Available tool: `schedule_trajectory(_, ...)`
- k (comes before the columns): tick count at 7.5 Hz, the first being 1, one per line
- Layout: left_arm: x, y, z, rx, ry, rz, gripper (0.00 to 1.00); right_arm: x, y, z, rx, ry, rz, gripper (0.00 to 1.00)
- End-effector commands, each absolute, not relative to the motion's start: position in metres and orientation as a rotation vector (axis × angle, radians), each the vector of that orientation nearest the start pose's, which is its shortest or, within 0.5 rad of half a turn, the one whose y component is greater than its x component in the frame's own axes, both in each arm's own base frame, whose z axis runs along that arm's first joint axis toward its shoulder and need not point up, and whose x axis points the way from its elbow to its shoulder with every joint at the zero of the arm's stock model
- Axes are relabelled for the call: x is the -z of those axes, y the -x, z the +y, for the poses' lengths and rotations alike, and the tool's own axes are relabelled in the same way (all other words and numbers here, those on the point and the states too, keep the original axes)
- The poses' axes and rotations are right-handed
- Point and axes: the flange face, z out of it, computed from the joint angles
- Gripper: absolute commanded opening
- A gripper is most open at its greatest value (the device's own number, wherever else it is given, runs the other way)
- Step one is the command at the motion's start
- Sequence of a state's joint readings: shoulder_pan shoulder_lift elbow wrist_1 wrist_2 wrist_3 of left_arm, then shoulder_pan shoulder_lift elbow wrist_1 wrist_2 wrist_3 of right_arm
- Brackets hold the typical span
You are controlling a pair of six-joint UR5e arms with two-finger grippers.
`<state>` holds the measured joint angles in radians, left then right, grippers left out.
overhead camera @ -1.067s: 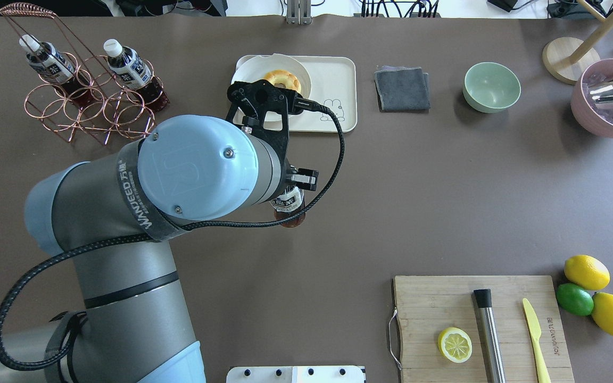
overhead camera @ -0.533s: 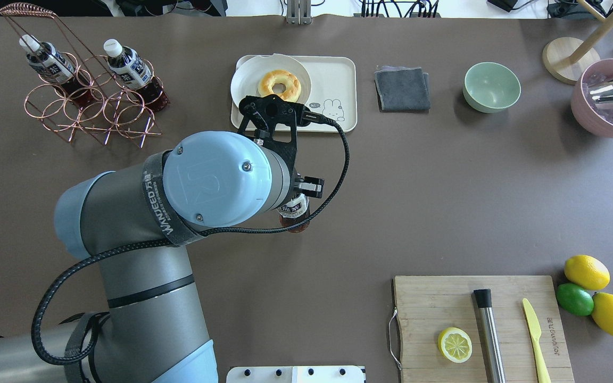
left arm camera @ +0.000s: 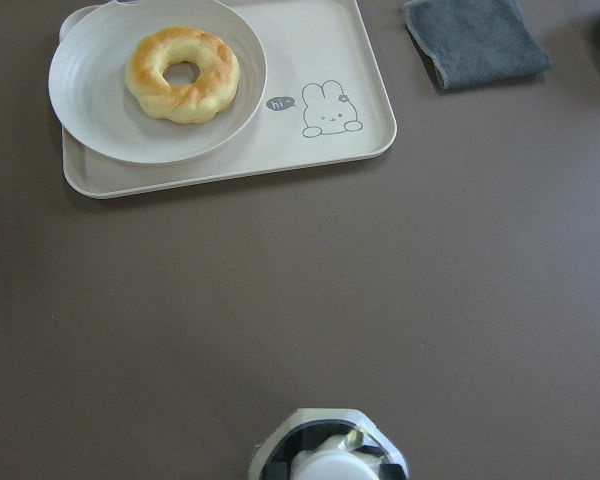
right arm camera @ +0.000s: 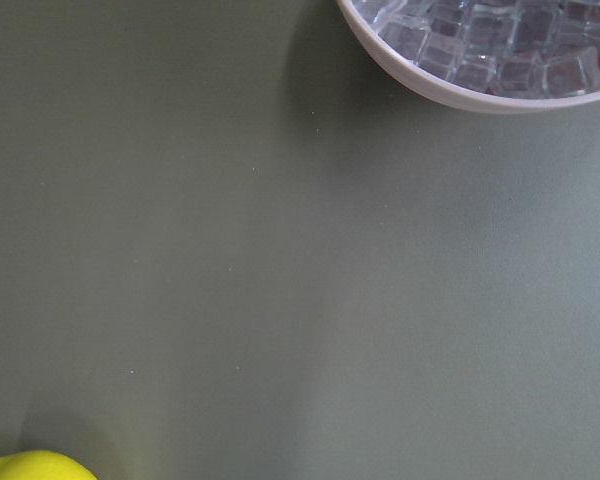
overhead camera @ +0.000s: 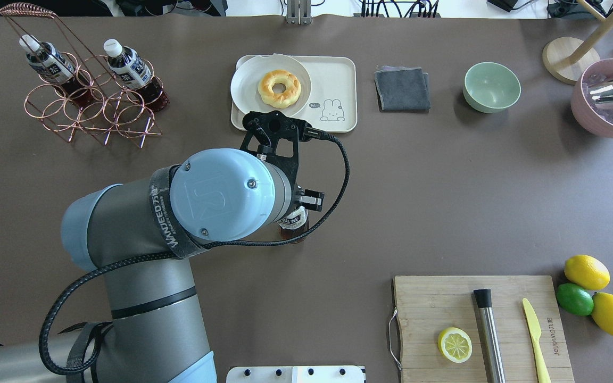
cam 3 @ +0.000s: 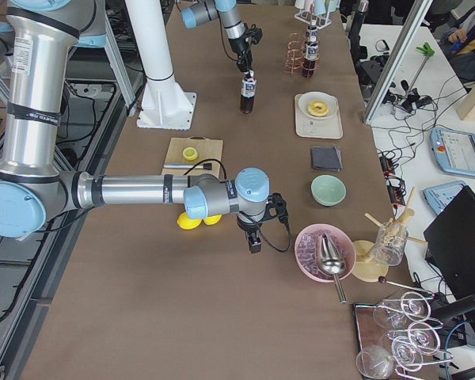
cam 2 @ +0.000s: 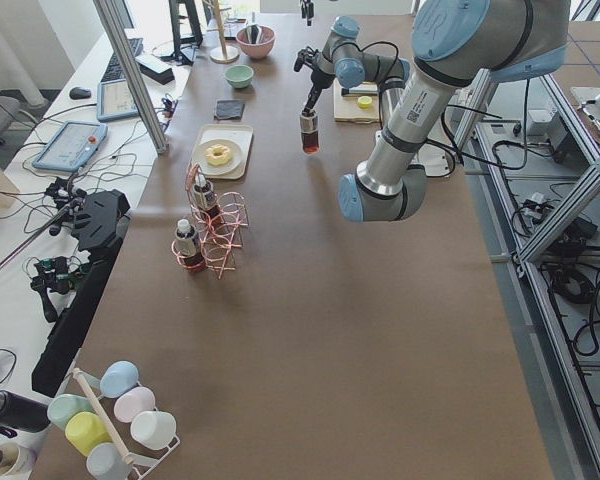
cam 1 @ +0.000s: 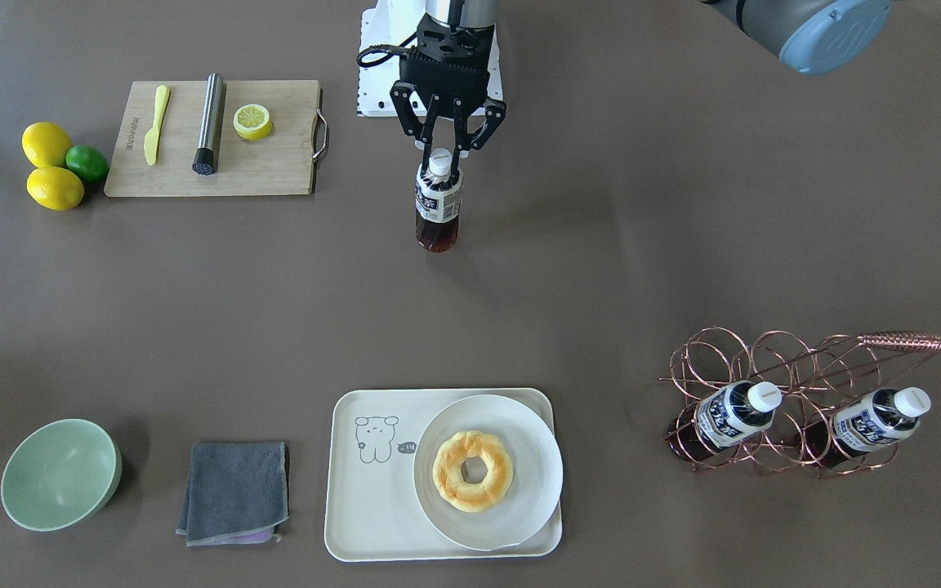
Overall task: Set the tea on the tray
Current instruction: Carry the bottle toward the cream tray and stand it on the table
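Tea [cam 1: 438,208]: one bottle, upright, clamped at the cap by the left gripper [cam 1: 443,162]; over bare table, well apart from the tray [cam 1: 372,498].
Tray: carries a plate [cam 1: 537,441] with a doughnut [cam 1: 473,471]; rabbit corner free.
Right gripper [cam 3: 255,240]: open and empty.
Progress: pickup apparently done; carry and set-down remain.

A tea bottle [cam 3: 248,93] is seen upright under the left gripper [cam 3: 248,73], apart from the tray [cam 3: 318,129]. The right gripper [cam 3: 255,245] is held beside an ice bowl [cam 3: 300,242].
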<state>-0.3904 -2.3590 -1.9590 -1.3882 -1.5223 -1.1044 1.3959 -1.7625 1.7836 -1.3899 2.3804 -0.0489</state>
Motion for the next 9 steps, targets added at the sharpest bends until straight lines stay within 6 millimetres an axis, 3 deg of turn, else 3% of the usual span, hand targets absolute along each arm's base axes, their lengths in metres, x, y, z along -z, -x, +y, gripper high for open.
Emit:
schedule_trajectory(1, -0.079, -0.495, -0.351, -0.047, -0.45, 0.872, 0.0, -0.619, 0.013, -0.427, 0.293, -0.141, -0.82, 1.0)
schedule_trajectory(8, -0.084, -0.507, -0.346, -0.054, -0.456, 0.853, 0.02, -0.618, 0.013, -0.427, 0.293, -0.141, -0.822, 1.0)
schedule_trajectory(9, -0.084, -0.51, -0.343, -0.055, -0.462, 0.849, 0.33, -0.619, 0.013, -0.427, 0.292, -0.139, -0.822, 1.0)
